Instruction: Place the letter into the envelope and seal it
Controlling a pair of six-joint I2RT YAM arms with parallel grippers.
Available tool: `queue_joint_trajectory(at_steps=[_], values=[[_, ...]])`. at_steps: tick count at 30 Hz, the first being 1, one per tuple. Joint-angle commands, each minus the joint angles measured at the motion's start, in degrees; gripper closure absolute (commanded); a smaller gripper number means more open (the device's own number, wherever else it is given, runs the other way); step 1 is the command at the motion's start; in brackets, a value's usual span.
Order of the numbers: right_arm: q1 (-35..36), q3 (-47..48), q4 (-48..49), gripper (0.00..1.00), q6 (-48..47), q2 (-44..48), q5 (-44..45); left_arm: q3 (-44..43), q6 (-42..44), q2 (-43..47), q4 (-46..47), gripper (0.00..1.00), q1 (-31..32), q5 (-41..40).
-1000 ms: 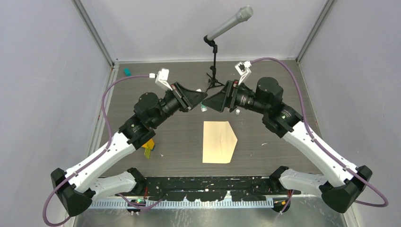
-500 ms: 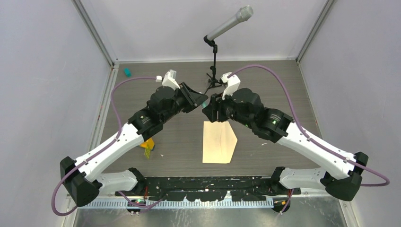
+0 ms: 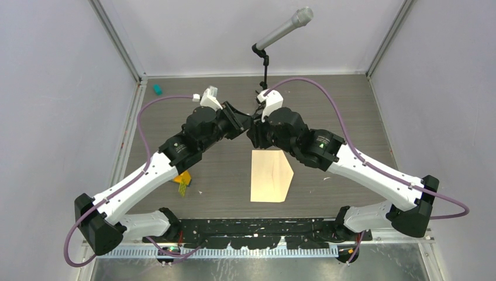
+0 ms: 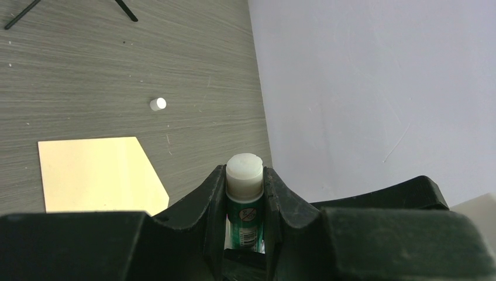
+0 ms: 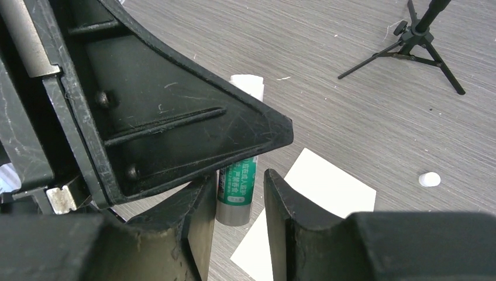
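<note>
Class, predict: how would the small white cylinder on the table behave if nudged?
The small white cylinder seems to stand on its end, so it would probably slide or tip over. Being tiny, it is likely light and easily flicked away.

The envelope [image 3: 271, 175] is lying flat in the middle of the table [image 3: 351, 105]. The glue stick [image 4: 244, 193] is hanging over its far end between the left fingers [image 4: 199, 211] — the cap [image 4: 157, 104] is sitting just beyond, the microphone stand [image 3: 266, 88] standing farther behind.

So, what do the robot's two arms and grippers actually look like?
The left arm and right arm have white links, black joints and a purple cable each. The left gripper and right gripper are black, with two thick curved fingers.
</note>
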State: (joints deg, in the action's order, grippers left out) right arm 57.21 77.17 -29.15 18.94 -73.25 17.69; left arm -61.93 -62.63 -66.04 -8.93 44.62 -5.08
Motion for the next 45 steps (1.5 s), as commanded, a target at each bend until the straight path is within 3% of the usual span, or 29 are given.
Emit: queue_joint_trajectory(at_steps=[1, 3, 8, 11, 17, 22, 25, 28, 31, 34, 38, 40, 42, 45], values=[[0.2, 2.5, -0.4, 0.61, -0.9, -0.6, 2.8, -2.2, -0.2, 0.9, 0.8, 1.00, 0.2, -1.5], [0.2, 2.4, -0.5, 0.60, -0.8, -0.6, 3.0, -2.0, -0.2, 1.2, 0.9, 1.00, 0.2, -1.6], [0.2, 2.5, -1.2, 0.48, -0.8, -0.7, 2.9, -1.6, -0.4, 1.4, 1.2, 1.00, 0.2, -2.2], [0.1, 2.5, -1.7, 0.47, -0.6, -0.8, 2.5, -1.3, -0.6, 1.6, 1.4, 1.00, 0.2, -2.7], [0.1, 2.1, -1.7, 0.63, -0.4, -0.8, 2.4, -1.1, -0.5, 2.0, 1.5, 1.00, 0.2, -3.2], [-0.5, 2.6, -2.0, 0.92, 0.5, -0.6, 0.5, -0.7, 0.5, 2.6, 2.6, 1.00, 0.2, -2.8], [-5.8, 1.5, -0.8, 0.99, 3.1, 1.6, -8.4, 1.6, 4.2, 4.7, 7.3, 1.00, 0.2, -0.7], [-14.6, -1.9, 5.2, 1.00, 8.1, 4.9, -27.6, 5.4, 7.9, 7.8, 14.6, 1.00, 0.1, 2.8], [-21.6, -5.1, 14.5, 1.00, 15.5, 6.2, -47.7, 9.1, 10.1, 10.5, 24.5, 1.00, 0.0, 9.9], [-25.5, -9.2, 29.5, 0.99, 26.8, 6.0, -59.8, 11.6, 11.6, 12.8, 31.0, 1.00, 0.1, 14.9], [-27.6, -13.2, 45.4, 0.99, 39.2, 5.0, -65.2, 12.9, 13.1, 14.9, 32.5, 1.00, 0.1, 16.6], [-27.6, -13.1, 44.5, 0.97, 38.9, 5.1, -64.5, 12.3, 13.7, 15.1, 30.6, 1.00, 0.0, 15.9], [-27.6, -12.8, 42.0, 0.85, 37.3, 5.6, -63.3, 11.7, 13.7, 14.8, 29.6, 1.00, 0.1, 15.3], [-27.6, -11.9, 37.5, 0.75, 34.2, 6.5, -61.4, 10.5, 13.1, 13.7, 27.8, 1.00, 0.1, 14.5]])
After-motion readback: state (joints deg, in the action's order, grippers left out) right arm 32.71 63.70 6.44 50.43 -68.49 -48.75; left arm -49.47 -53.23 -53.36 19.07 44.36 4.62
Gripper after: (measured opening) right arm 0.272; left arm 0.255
